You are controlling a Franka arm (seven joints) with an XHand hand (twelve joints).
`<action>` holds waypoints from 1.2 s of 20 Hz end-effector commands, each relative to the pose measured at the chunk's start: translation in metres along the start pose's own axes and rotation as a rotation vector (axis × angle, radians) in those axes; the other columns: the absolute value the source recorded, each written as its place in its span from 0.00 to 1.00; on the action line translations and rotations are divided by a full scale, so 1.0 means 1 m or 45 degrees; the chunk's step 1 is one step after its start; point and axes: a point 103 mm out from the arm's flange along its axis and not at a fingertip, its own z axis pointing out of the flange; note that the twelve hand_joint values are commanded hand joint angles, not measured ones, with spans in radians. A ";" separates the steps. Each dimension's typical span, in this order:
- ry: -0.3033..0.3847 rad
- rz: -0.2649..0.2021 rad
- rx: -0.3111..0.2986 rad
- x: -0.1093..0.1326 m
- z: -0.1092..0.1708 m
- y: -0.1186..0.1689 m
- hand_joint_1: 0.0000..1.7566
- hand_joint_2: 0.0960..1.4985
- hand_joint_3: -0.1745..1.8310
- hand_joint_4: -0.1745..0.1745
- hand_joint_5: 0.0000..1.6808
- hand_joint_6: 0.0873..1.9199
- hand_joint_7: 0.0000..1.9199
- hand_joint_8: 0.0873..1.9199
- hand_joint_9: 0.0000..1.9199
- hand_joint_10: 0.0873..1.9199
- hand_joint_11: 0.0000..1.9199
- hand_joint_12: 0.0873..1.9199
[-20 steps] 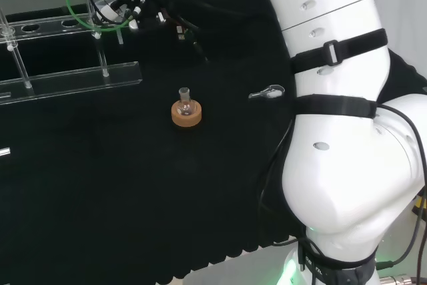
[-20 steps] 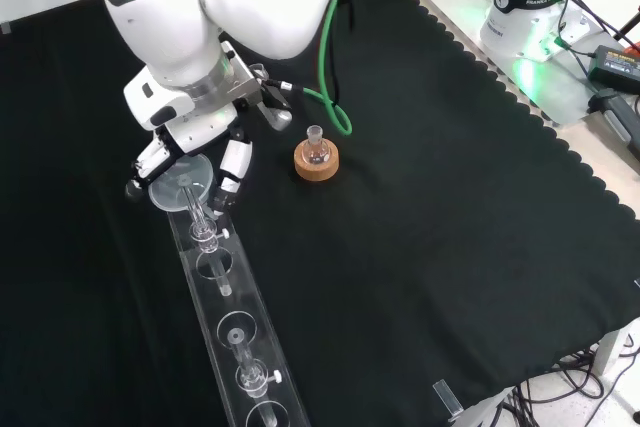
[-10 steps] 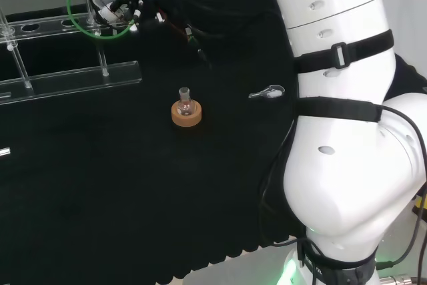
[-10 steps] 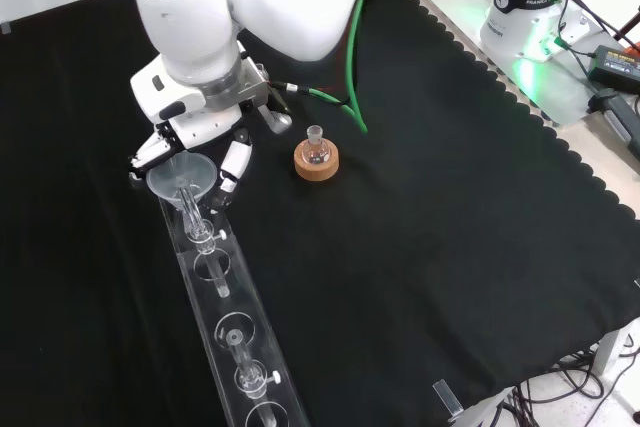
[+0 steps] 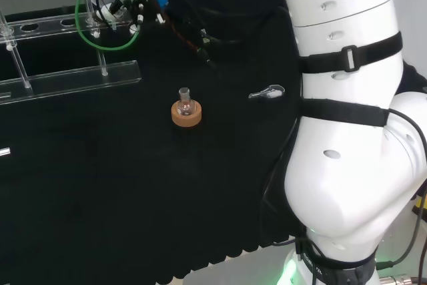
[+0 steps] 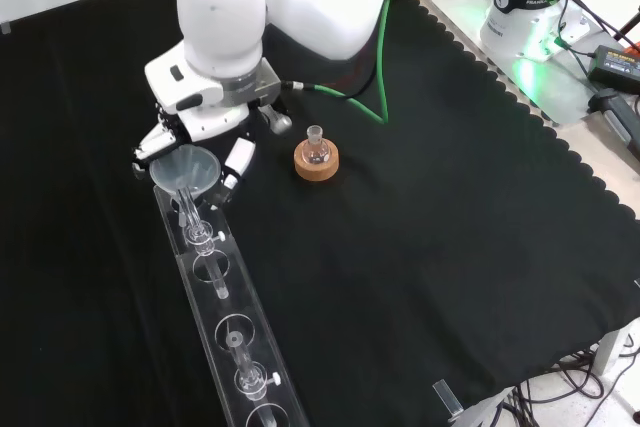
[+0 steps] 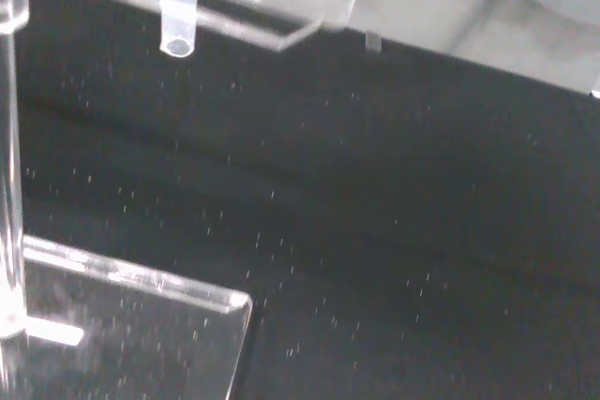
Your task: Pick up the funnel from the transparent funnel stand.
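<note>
In the front view a clear glass funnel hangs over the far end of the transparent funnel stand. The hand is shut on the funnel, with fingers curled on both sides of its bowl. The funnel's stem points down toward the stand's first hole. The wrist view has the stem's open end hanging free, above the stand's plate. In the head view the hand is at the far left, above the stand.
A small round flask on a cork ring stands beside the hand, and is seen mid-cloth in the head view. A small clear piece lies to its right there. More glass pieces sit in the stand. A green cable loops off the arm.
The arm has swung rightward in the front view and the hand has risen. The funnel came up with it, so its stem stands higher over the stand's first hole.
</note>
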 end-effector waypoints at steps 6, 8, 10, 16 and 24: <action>0.214 0.108 -0.115 -0.070 -0.121 -0.009 0.43 0.71 0.19 0.00 0.37 0.67 0.56 0.85 0.84 0.65 0.95 0.51; 0.301 0.096 -0.144 -0.101 -0.158 -0.025 0.43 0.72 0.19 0.00 0.37 0.67 0.56 0.84 0.85 0.64 0.95 0.51; 0.314 0.104 -0.150 -0.121 -0.178 -0.036 0.43 0.72 0.19 0.00 0.38 0.67 0.56 0.84 0.85 0.64 0.95 0.51; 0.356 0.056 -0.074 -0.178 -0.217 -0.069 0.44 0.73 0.20 0.00 0.39 0.66 0.57 0.84 0.85 0.64 0.95 0.51; 0.487 -0.053 -0.090 -0.150 -0.232 -0.090 0.44 0.74 0.20 0.00 0.41 0.66 0.57 0.83 0.85 0.64 0.95 0.51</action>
